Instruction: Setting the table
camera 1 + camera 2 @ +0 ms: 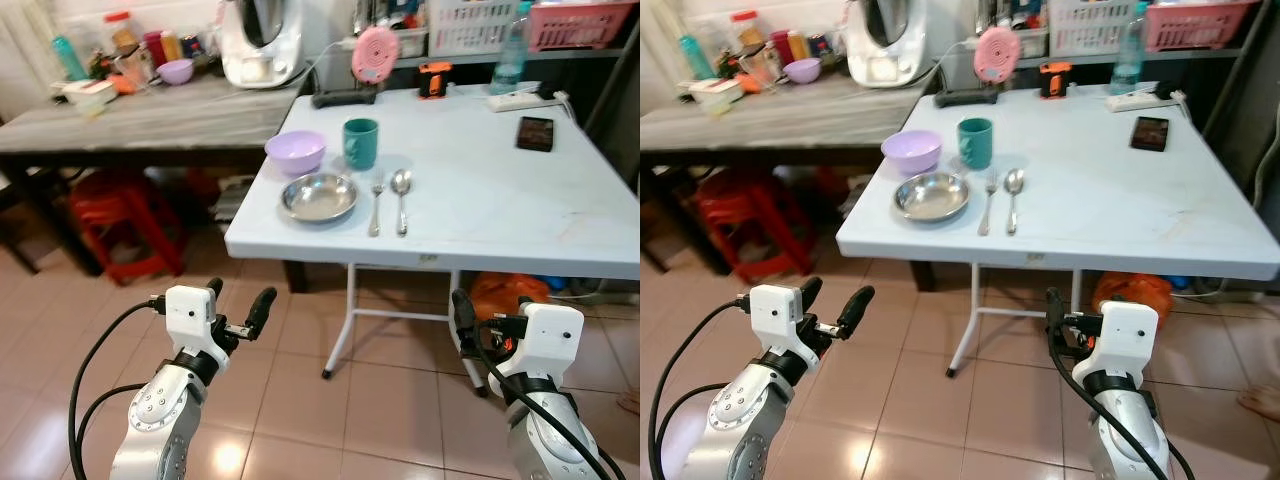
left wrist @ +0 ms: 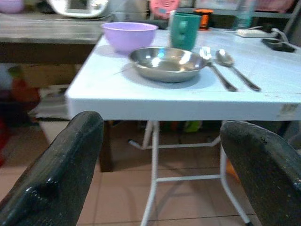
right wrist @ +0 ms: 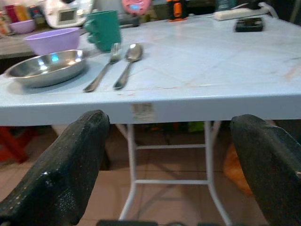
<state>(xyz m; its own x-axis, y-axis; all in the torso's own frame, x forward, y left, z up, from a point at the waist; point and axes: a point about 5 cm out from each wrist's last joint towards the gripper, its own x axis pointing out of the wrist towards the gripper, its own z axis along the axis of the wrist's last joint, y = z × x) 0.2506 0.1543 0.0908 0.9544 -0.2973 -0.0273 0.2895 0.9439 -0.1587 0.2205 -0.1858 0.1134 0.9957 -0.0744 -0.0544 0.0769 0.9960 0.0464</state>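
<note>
Pale blue table (image 1: 480,200): steel plate (image 1: 318,196) near front-left edge, purple bowl (image 1: 296,151) and green mug (image 1: 360,143) behind, fork (image 1: 376,203), spoon (image 1: 401,198) beside. Left gripper (image 1: 238,303), right gripper (image 3: 174,165) before table, both spread, holding nothing.

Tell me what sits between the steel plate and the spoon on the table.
A fork lies between the steel plate and the spoon, beside the spoon; the left eye view shows it.
</note>
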